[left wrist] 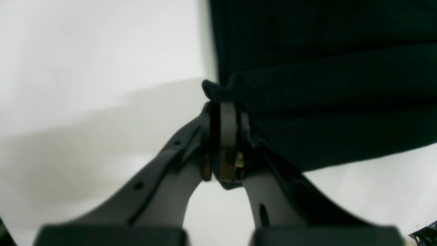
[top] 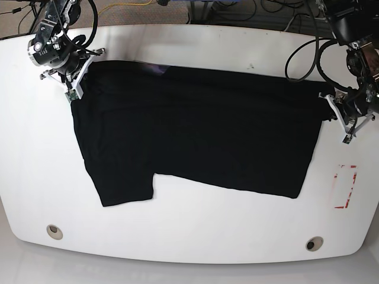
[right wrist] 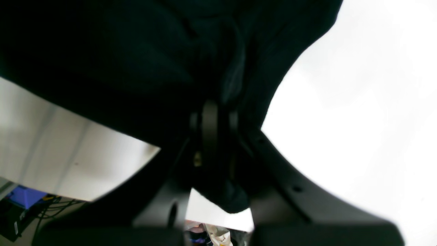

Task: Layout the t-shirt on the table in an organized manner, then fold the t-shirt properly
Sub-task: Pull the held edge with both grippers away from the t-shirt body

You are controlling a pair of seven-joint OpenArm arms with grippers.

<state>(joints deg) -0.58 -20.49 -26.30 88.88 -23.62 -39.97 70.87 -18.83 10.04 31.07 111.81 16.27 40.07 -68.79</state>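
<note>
The black t-shirt (top: 195,130) lies spread across the white table (top: 207,236) with its plain side up and a sleeve hanging toward the front left. A sliver of purple shows at its far edge. My left gripper (top: 327,103), on the base view's right, is shut on the shirt's right edge. The left wrist view shows that gripper (left wrist: 223,102) pinching a fold of the t-shirt (left wrist: 324,85). My right gripper (top: 86,65) is shut on the far left corner. In the right wrist view the t-shirt (right wrist: 119,68) drapes over the closed right gripper (right wrist: 213,112).
A red-and-white tape rectangle (top: 345,186) marks the table's right side. Two grommet holes (top: 54,231) (top: 314,243) sit near the front edge. Cables (top: 296,23) trail behind the far edge, and clutter lies on the floor (right wrist: 24,205) past the table.
</note>
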